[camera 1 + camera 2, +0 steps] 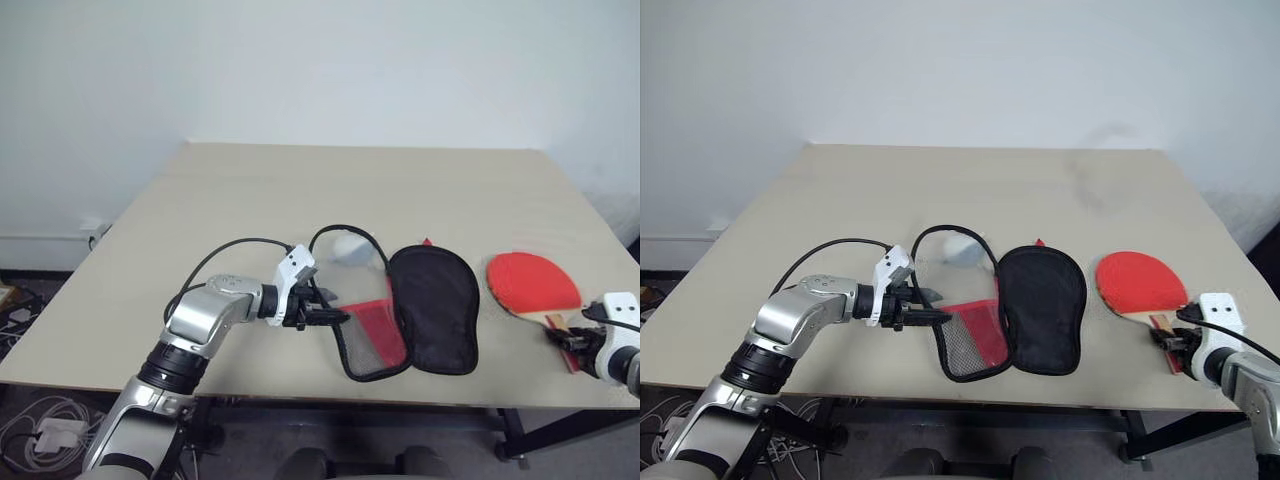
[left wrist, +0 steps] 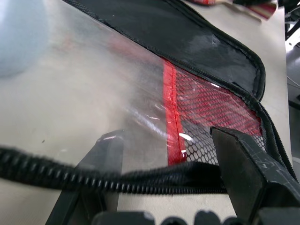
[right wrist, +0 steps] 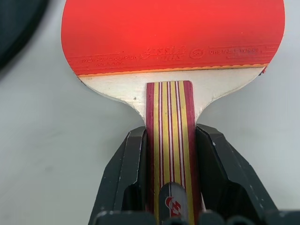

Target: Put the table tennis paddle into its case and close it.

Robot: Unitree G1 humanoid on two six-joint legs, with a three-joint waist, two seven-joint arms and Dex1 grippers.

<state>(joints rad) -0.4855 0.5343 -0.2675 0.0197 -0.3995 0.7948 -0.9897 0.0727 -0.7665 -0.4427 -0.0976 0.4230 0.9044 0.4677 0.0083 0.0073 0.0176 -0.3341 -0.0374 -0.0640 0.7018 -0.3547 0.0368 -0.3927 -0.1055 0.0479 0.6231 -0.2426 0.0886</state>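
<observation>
Beige rectangular table (image 1: 300,190) against plain white wall (image 1: 320,60). Black metal table legs (image 1: 512,440) below front edge. Grey floor (image 1: 40,330) at left, white baseboard (image 1: 40,245) along wall, white cables and power adapter (image 1: 45,432) lying there. Even, soft light.

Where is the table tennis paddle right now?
The table tennis paddle lies flat on the table near its front right corner, just right of the open case, its handle between the right gripper's fingers.
</observation>
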